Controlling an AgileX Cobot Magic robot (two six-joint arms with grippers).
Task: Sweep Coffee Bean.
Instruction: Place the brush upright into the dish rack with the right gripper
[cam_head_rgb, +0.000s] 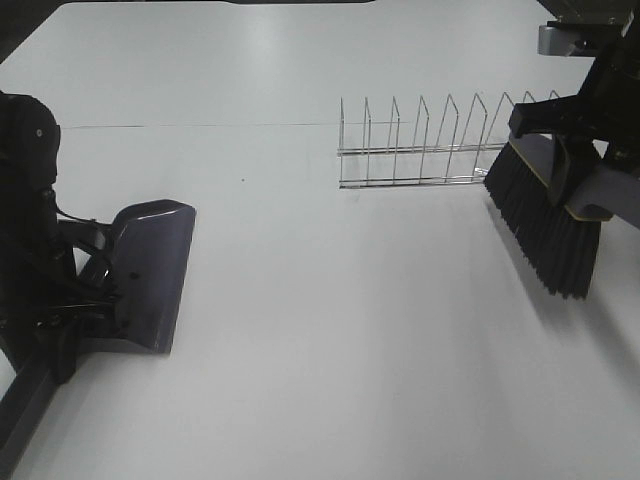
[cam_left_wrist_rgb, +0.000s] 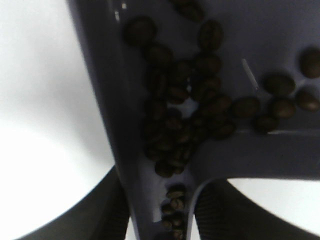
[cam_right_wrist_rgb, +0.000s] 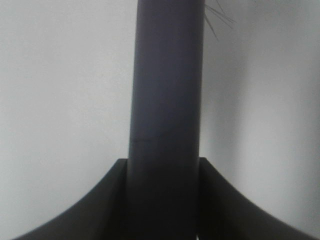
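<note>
My left gripper (cam_left_wrist_rgb: 162, 212) clamped the dustpan (cam_head_rgb: 150, 265) by its handle, apparently tipped back so the coffee bean (cam_left_wrist_rgb: 185, 115) heap pooled by the handle, while my right gripper (cam_right_wrist_rgb: 165, 200) clasped the brush (cam_head_rgb: 545, 225), seemingly raised off the table (cam_head_rgb: 330, 350).

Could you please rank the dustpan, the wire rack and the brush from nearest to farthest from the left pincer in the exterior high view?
1. Dustpan: at the left, its handle gripped in the left pincer.
2. Wire rack: right of the middle, farther back on the table.
3. Brush: at the far right edge, past the rack's right end.
</note>
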